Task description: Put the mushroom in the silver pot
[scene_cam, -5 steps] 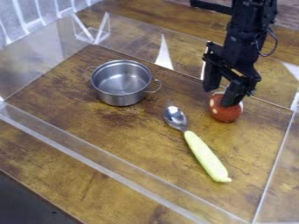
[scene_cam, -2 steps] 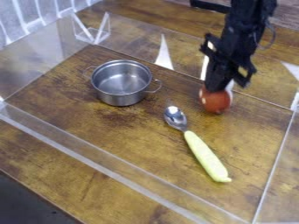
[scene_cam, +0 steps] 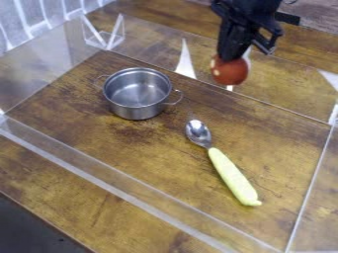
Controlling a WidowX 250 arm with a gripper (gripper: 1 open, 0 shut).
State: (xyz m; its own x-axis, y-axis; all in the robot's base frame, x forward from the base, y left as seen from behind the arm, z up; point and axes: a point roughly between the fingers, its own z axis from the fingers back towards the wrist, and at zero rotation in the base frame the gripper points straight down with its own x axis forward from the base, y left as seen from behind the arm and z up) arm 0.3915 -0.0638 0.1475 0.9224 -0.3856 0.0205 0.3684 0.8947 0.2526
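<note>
Wooden table (scene_cam: 119, 148) being ringed by clear panels (scene_cam: 40, 59); mushroom (scene_cam: 231, 72) being gripped aloft by clenched gripper (scene_cam: 231, 62); silver pot (scene_cam: 137, 92) well apart; round cap possibly being squeezed out, slipping mid-carry.

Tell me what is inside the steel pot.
Nothing: the small round shiny steel pot shows only its bare bottom. Its near inner wall is hidden behind the rim. The red-brown toy mushroom is outside, to its right.

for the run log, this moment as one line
fingers: shut on mushroom | mushroom: in the air, right of pot | pot: empty | spoon: on table
</note>
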